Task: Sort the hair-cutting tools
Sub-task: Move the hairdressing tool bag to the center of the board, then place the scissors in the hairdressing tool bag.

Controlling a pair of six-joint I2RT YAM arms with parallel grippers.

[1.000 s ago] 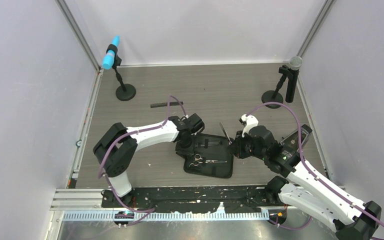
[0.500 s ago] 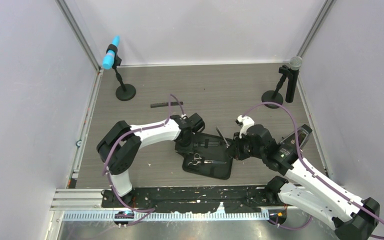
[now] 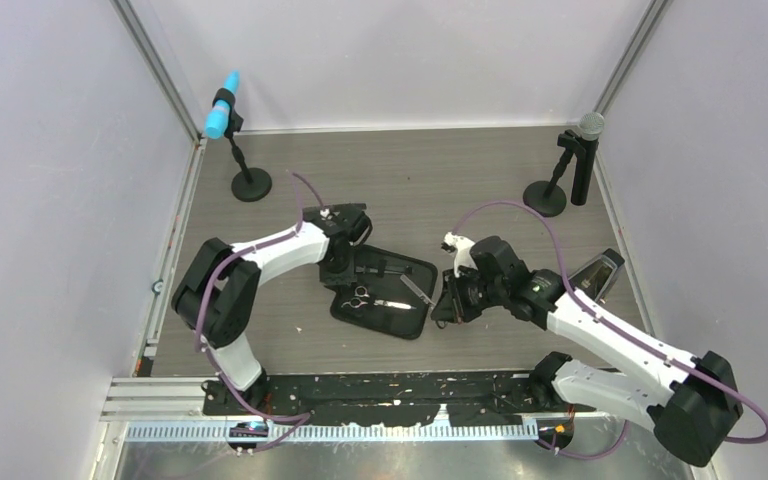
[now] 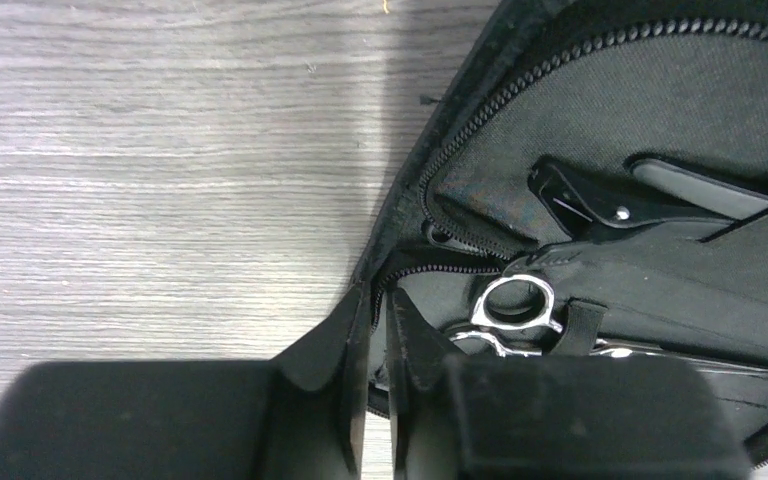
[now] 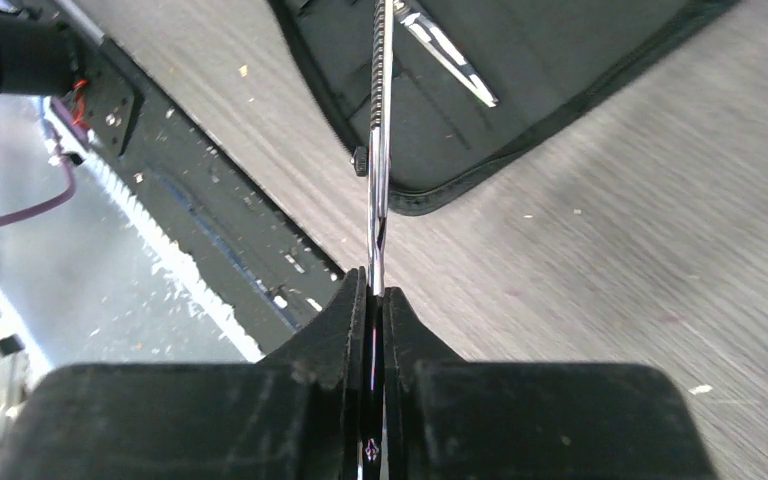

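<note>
The black zip case (image 3: 408,322) lies open in the middle of the table. My left gripper (image 3: 338,281) is shut on its left zip edge (image 4: 405,215), fingertips pinching the fabric. A silver scissors (image 3: 362,298) sits strapped inside, with its ring handle (image 4: 517,300) just right of my left gripper (image 4: 375,300). A black clip (image 4: 600,205) lies above that handle in the case. My right gripper (image 3: 447,300) at the case's right edge is shut on a second silver scissors (image 3: 419,288). Its blades (image 5: 380,150) stick out from the right gripper (image 5: 375,285) over the case (image 5: 560,90).
A microphone with a blue head (image 3: 223,105) stands on a round base at the back left. Another with a silver head (image 3: 587,125) stands at the back right. The black rail (image 3: 380,388) with the arm bases runs along the near edge.
My left gripper has closed on the case's edge and pulled the case to the left. The right gripper has followed leftward with its scissors still held.
</note>
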